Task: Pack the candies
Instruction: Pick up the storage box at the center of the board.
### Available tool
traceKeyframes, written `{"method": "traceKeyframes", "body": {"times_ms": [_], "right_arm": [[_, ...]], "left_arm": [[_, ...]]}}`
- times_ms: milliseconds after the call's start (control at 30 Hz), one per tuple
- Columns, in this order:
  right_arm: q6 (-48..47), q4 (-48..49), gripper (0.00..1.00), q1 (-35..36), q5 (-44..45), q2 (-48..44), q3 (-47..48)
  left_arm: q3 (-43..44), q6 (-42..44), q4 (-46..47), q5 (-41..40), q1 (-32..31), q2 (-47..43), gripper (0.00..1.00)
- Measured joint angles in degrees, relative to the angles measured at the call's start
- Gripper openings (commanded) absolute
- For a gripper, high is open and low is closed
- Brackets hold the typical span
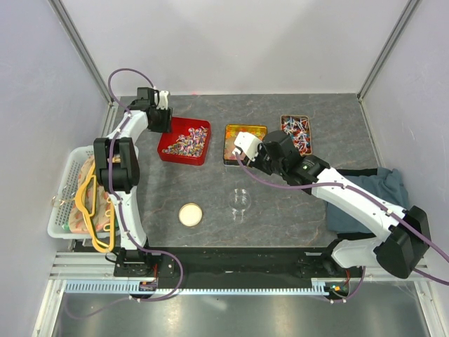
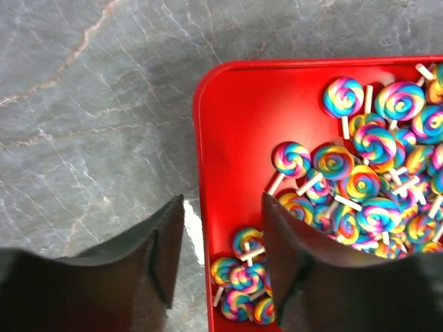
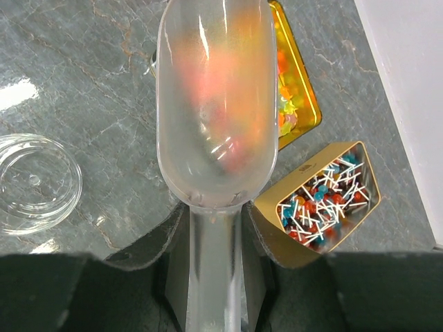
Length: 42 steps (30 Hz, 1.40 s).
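The candies I see are rainbow swirl lollipops (image 1: 191, 142) heaped in a red tray (image 1: 181, 126), orange and yellow sweets in a gold tray (image 1: 245, 130), and small ball lollipops in a tan box (image 1: 297, 133). No twist-wrapped sweets show. My left gripper (image 2: 221, 207) is open and straddles the red tray's (image 2: 228, 124) left rim, one finger over the table, one over the lollipops (image 2: 367, 173). My right gripper (image 3: 214, 214) is shut on the handle of a clear plastic scoop (image 3: 216, 104), held over the gold tray (image 3: 297, 97). Blurred orange shows through the bowl.
A clear open jar (image 1: 241, 201) and a round beige lid (image 1: 190, 214) sit on the grey table nearer the bases. A white basket (image 1: 66, 203) with yellow hangers stands at the left edge. A blue cloth (image 1: 379, 189) lies under the right arm.
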Motion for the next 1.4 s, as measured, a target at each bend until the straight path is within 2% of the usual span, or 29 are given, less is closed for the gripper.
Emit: {"method": "traceKeyframes", "body": {"times_ms": [300,567,800,1167,1400], "right_arm": [[0.0,-0.1,0.0,-0.1,0.0,0.3,-0.2],[-0.7,-1.9,0.0,-0.1,-0.3,1.1,4.2],[-1.4,-3.5,0.0,-0.1,-1.1,2.5,8.5],[-3.3,-9.7,0.0,0.3,-0.9,7.3,16.5],[-9.5,-12.0,0.0,4.7,7.6,14.3,21.9]], "left_arm": [[-0.2,1.2,1.5,-1.4,0.0,2.2,0.42],[-0.8,2.6,1.7,-3.8,0.0,4.1,0.18],[-0.8,3.5,2.1,-4.9,-0.1,4.1,0.02],[-0.8,7.4,2.2,-5.0,-0.3,4.0,0.02],[-0.8,10.4,1.1,-3.9,-0.8,2.6,0.02]]}}
